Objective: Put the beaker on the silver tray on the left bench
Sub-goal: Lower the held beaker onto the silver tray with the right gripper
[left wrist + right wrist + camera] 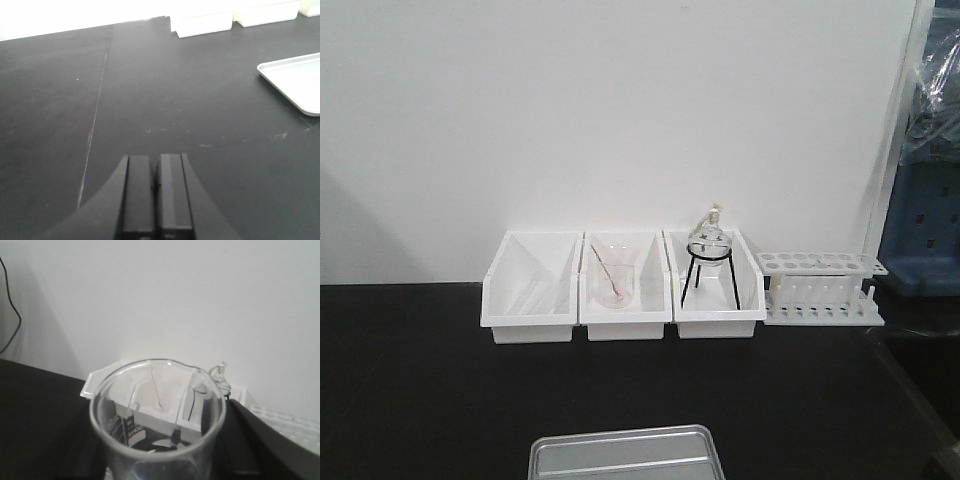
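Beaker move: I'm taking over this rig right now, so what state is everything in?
The left gripper is shut and empty, over the left bench.
The right gripper looks closed on the beaker, which appears lifted and faces the white bins.
The silver tray lies on the bench in front of the bins; the part in view holds nothing.
Done: beaker grasped.
Left: carry it over the tray, set it down upright, release.
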